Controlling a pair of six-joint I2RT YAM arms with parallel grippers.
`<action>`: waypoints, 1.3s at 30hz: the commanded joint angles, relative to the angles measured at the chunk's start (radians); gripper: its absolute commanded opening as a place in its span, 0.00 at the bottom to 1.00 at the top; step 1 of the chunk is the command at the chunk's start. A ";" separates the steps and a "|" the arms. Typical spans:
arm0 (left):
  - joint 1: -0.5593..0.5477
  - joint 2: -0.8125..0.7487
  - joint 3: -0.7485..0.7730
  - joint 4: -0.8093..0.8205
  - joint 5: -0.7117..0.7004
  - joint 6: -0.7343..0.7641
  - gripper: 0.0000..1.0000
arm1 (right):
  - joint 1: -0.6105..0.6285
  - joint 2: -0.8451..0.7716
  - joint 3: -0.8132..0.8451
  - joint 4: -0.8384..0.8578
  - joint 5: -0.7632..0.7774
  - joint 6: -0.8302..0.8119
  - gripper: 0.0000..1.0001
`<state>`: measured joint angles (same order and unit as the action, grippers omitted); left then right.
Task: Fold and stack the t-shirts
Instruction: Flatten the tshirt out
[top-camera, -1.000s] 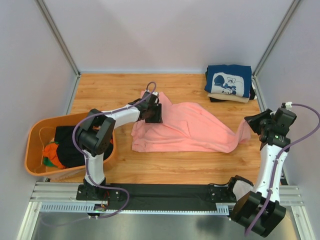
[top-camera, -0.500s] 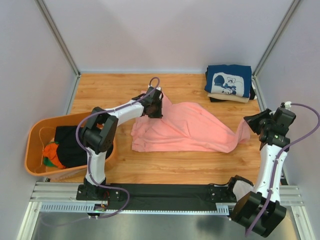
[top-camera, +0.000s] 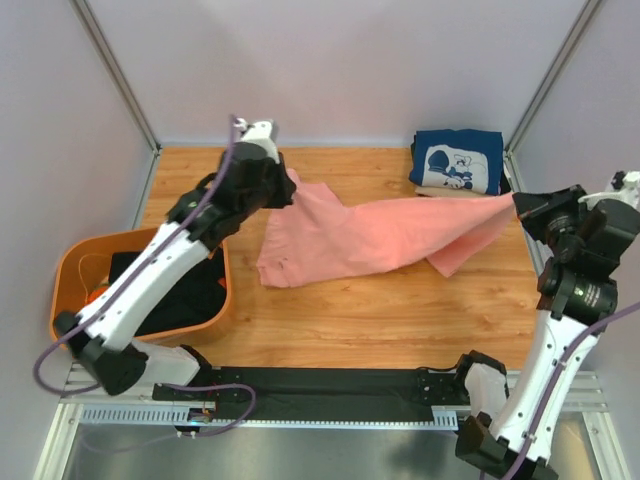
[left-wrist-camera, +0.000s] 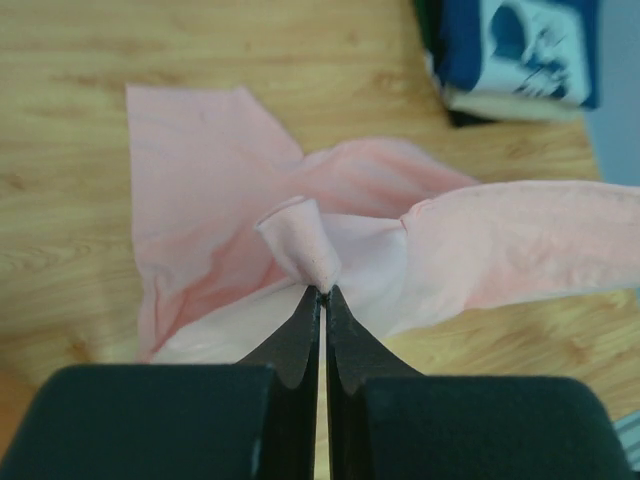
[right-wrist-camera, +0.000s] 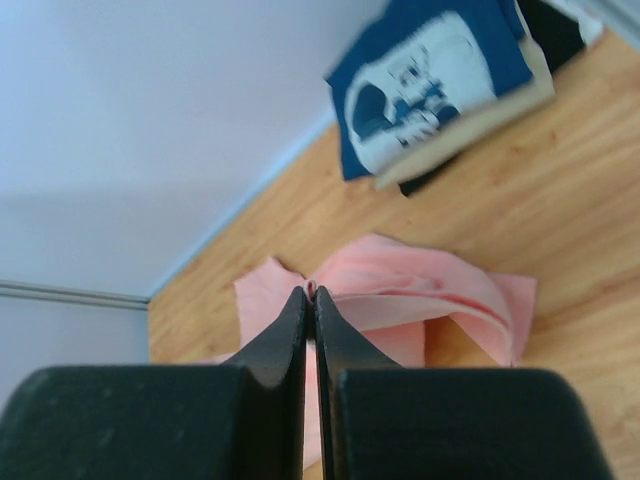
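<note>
Salmon-pink t-shirt (top-camera: 350, 235) strung between two claws over the wooden worktop (top-camera: 380, 320).
The soft cloth sags mid-worktop, partly resting on the wood; the left claw (top-camera: 285, 185) and right claw (top-camera: 515, 200) each pinch a bunched corner. The rounded orange plastic tub (top-camera: 70, 265) at the left edge holds dark crumpled clothes (top-camera: 180, 300). The folded navy printed shirt (top-camera: 458, 160) tops a stack in the far right corner.

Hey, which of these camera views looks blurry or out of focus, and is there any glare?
Top external: sharp except for the motion-blurred left arm, and evenly lit, no glare on the pink t-shirt. Left wrist: the left gripper is dark and soft-edged up close, cloth clearer. Right wrist: tilted view, the right gripper and the folded stack both look soft.
</note>
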<state>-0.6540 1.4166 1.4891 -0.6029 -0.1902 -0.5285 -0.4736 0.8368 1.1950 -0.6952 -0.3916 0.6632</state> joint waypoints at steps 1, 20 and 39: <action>-0.010 -0.192 0.080 -0.107 -0.080 0.047 0.00 | 0.001 -0.057 0.194 -0.105 0.020 0.010 0.00; -0.070 -0.555 0.424 0.047 0.075 0.476 0.00 | 0.210 0.067 1.015 -0.304 0.536 -0.280 0.00; 0.310 0.171 0.301 0.265 0.120 0.377 0.00 | 0.219 0.485 0.225 0.224 0.438 -0.234 0.00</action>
<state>-0.3782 1.4879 1.8587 -0.4191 -0.1333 -0.0906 -0.2562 1.3079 1.5425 -0.6331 0.0792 0.3931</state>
